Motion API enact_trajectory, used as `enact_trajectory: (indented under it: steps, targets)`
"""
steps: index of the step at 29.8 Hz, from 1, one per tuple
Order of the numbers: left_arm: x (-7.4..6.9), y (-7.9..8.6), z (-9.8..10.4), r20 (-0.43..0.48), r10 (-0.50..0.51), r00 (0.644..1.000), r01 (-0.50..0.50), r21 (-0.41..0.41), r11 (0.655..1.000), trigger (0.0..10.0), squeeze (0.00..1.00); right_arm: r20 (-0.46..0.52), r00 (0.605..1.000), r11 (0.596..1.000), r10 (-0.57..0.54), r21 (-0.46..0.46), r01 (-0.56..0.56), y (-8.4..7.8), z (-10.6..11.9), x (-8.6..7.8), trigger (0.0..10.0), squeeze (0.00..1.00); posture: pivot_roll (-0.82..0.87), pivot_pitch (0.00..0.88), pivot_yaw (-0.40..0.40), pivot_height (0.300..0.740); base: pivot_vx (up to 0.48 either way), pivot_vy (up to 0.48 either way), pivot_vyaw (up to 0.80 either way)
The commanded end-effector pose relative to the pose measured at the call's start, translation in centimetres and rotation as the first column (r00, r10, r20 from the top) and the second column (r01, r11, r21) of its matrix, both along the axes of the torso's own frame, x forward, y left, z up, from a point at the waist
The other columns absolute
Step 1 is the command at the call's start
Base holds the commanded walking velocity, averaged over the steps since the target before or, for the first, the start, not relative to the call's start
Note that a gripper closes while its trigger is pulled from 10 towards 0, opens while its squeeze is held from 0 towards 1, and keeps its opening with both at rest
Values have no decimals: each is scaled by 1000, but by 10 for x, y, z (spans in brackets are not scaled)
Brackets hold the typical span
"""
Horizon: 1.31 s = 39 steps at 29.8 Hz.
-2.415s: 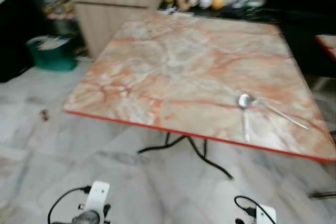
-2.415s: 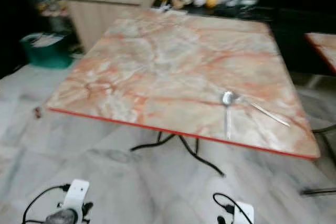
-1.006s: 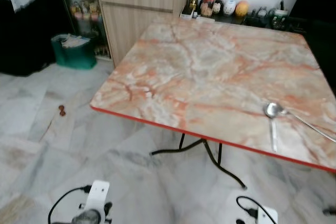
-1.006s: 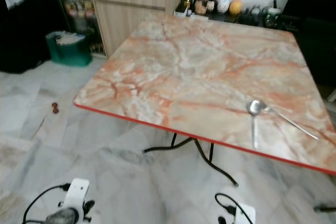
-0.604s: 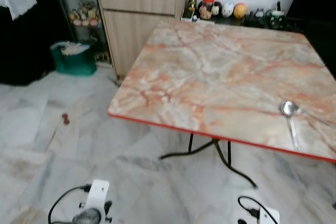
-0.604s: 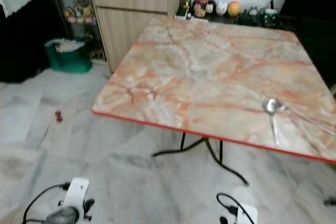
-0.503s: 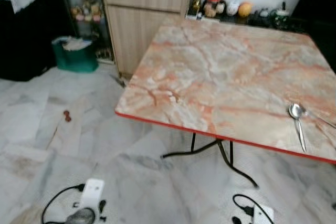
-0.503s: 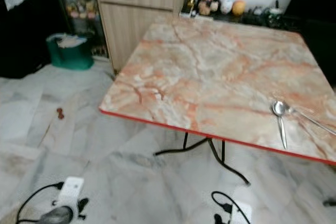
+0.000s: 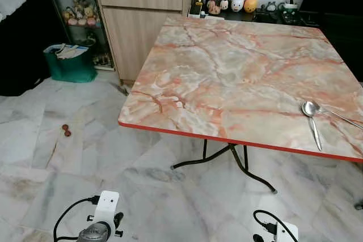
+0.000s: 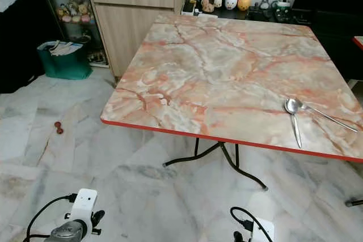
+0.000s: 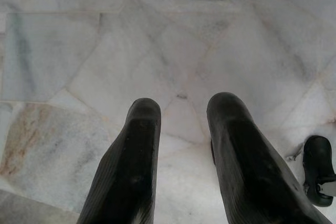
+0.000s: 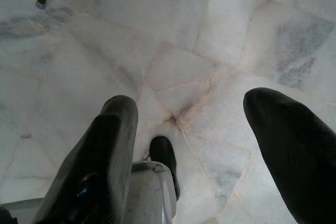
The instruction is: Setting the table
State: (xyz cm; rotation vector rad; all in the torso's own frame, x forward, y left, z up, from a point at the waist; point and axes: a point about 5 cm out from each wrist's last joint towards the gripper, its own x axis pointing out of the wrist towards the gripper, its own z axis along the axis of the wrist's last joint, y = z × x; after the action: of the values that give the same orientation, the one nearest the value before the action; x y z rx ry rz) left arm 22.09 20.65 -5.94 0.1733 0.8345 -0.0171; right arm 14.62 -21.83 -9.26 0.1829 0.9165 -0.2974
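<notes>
Table (image 9: 227, 66): square pink marble top with a red edge on black legs, standing on a pale marble floor (image 9: 68, 168).
Spoon and fork: heads touching, handles splayed, near the table's front right corner.
Left gripper (image 11: 181, 111): hangs over the floor, fingers a narrow gap apart, holding nothing.
Right gripper (image 12: 191, 106): over the floor, fingers wide apart, empty.
Beyond the far edge: wooden cabinet (image 9: 142, 15), jars (image 9: 227, 3); green bin (image 9: 69, 63) by the cabinet.

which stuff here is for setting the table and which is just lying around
For the job:
- table
- spoon and fork near its right front corner
- left claw and right claw, both empty, hanging over the floor

Lying about:
- green bin by the cabinet
- jars and ornaments behind the table
- small dark bits on the floor
</notes>
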Motion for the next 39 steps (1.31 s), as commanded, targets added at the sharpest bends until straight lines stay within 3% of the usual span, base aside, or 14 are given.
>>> enact_trajectory:
  steps: [1,9,21,39]
  targets:
    - [-1,-1,-1,-7,-19,1000,19,13,1000,10000,0,9,1000,1000,-10,-11,10,-2,1,0,10000,0,106,0,-21,740,0,-480,0]
    - [-3,-2,-2,-9,-18,1000,19,16,1000,10000,0,19,1000,1000,-11,-14,11,-3,1,0,10000,0,104,0,-25,740,0,-480,0]
    - [-5,-6,-4,-15,-25,1000,25,6,1000,10000,0,42,999,999,8,-42,-6,-6,3,0,10000,0,99,0,-36,740,0,0,0]
    - [-8,-7,-6,-19,-37,999,38,9,999,10000,0,157,987,995,-13,-97,29,-10,11,8,10000,0,75,0,-47,740,0,0,0]
